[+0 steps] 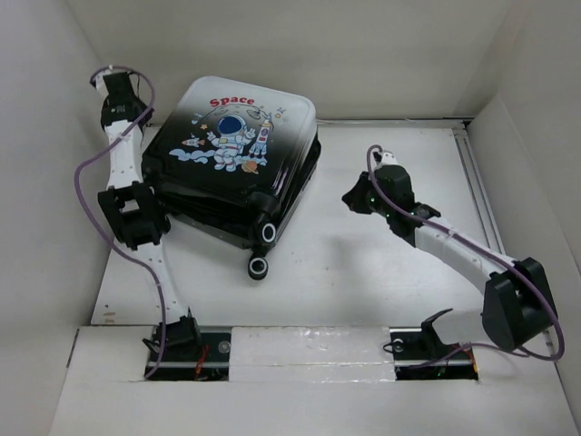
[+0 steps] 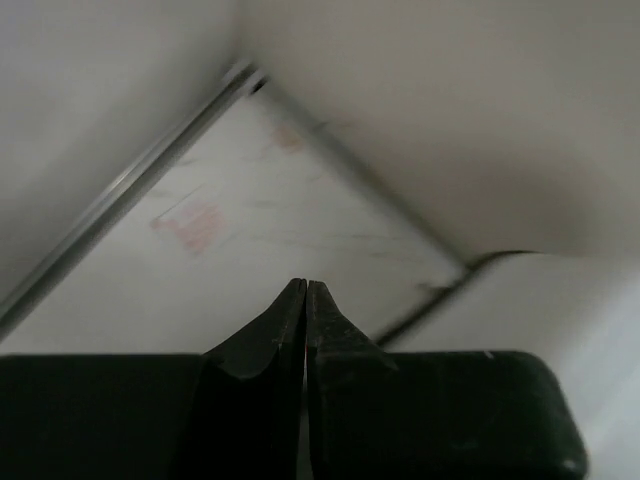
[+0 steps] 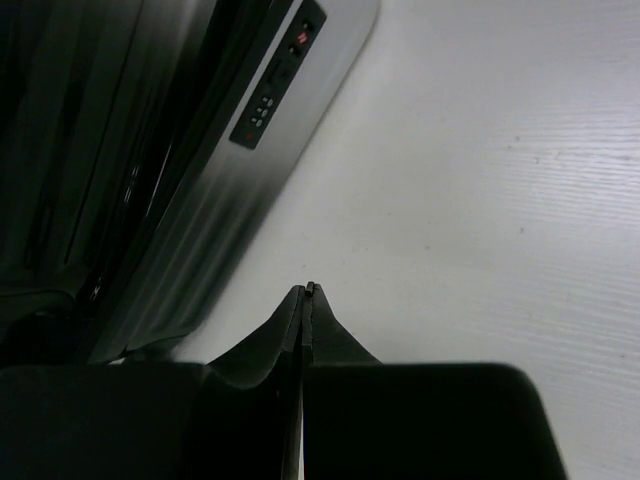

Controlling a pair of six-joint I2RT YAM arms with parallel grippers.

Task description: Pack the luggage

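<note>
The luggage lies flat at the back left of the table, its astronaut and red "Space" print facing up and the upper shell resting on the lower one. Two wheels point toward the near side. My left gripper is raised by the back left corner, left of the luggage, and is shut on nothing. To the right of the luggage, my right gripper is apart from it and points toward its side; it is also shut and empty. The right wrist view shows the luggage's silver side with its combination lock.
White walls enclose the table on the left, back and right. A metal rail runs along the right edge, and another rail shows at the corner in the left wrist view. Purple cables loop beside the left arm.
</note>
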